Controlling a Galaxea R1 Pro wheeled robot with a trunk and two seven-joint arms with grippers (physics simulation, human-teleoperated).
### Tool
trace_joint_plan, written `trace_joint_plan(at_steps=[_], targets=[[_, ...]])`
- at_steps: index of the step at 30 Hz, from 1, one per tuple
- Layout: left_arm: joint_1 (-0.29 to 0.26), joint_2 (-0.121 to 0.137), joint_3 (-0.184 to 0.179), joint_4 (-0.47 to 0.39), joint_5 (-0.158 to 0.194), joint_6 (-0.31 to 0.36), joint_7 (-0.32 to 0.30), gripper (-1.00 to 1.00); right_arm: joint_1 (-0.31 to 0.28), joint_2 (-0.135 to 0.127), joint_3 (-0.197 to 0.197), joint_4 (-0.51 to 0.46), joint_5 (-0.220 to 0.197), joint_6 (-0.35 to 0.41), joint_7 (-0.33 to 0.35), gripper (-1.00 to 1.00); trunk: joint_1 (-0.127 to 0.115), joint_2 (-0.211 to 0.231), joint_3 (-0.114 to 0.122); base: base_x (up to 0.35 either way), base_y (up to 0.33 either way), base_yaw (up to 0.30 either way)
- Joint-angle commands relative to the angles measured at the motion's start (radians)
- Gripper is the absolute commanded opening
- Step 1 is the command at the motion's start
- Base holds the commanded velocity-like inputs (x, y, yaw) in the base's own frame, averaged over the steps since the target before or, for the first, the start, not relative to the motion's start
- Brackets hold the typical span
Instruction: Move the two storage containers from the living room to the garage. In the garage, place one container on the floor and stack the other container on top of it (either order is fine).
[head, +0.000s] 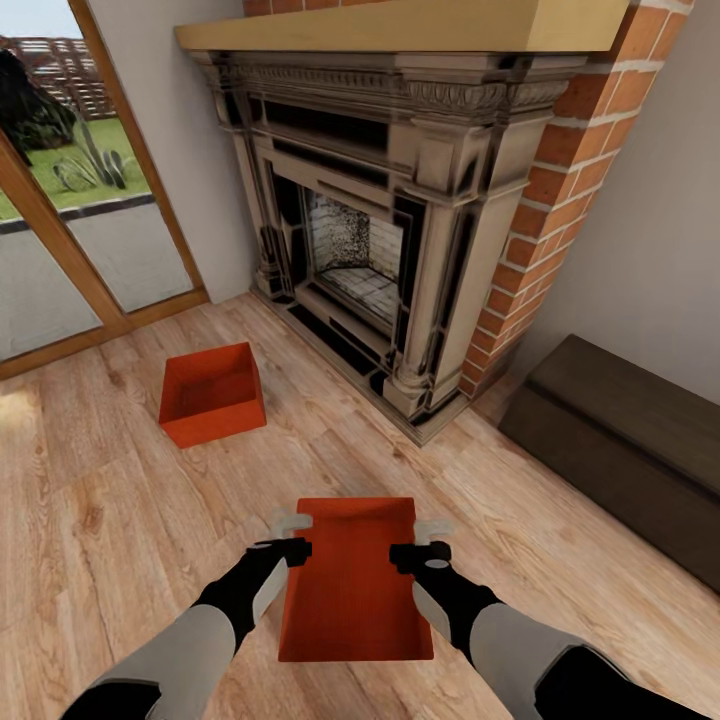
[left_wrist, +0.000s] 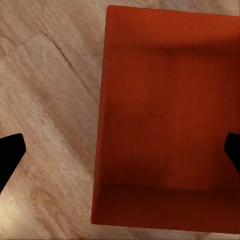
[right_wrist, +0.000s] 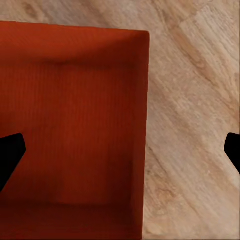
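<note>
Two orange-red storage containers lie on the light wood-plank floor of the living room. The near container (head: 355, 585) sits right in front of me, and the other container (head: 212, 392) lies farther off to the left, near the glass doors. My left gripper (head: 296, 535) is open above the near container's left wall (left_wrist: 100, 130); its fingertips (left_wrist: 11, 155) are spread wide, one over the floor and one over the box's inside. My right gripper (head: 425, 540) is likewise open, over the right wall (right_wrist: 142, 125). Neither gripper holds anything.
An ornate fireplace (head: 380, 230) with a red brick side (head: 560, 200) stands ahead. A dark brown chest (head: 620, 450) lies against the wall at the right. Glass doors (head: 70, 220) are at the left. Bare wood floor (head: 100, 520) surrounds both boxes.
</note>
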Motion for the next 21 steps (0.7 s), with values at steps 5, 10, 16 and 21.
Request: trace_joint_plan(at_steps=[5,10,16,21], targets=[[-0.001,0.017,0.006,-0.033,0.008,-0.005,0.002,1.00,-0.001,0.000,0.009,-0.004,-0.022,-0.031,-0.004,1.00,0.000,0.000,-0.001,0.000,0.000,0.000],[-0.001,0.019,0.007,-0.047,0.007,-0.005,0.004,1.00,-0.001,-0.004,0.011,-0.006,-0.020,-0.038,-0.002,1.00,0.000,0.000,-0.001,0.000,0.000,0.000],[-0.001,0.021,0.007,-0.048,0.007,-0.007,-0.003,1.00,-0.001,-0.004,0.012,-0.006,-0.020,-0.034,-0.002,1.00,0.000,0.000,-0.001,0.000,0.000,0.000],[-0.001,0.020,0.006,-0.048,0.007,-0.007,-0.008,1.00,-0.001,-0.004,0.012,-0.006,-0.018,-0.037,0.003,1.00,0.000,0.000,-0.001,0.000,0.000,0.000]])
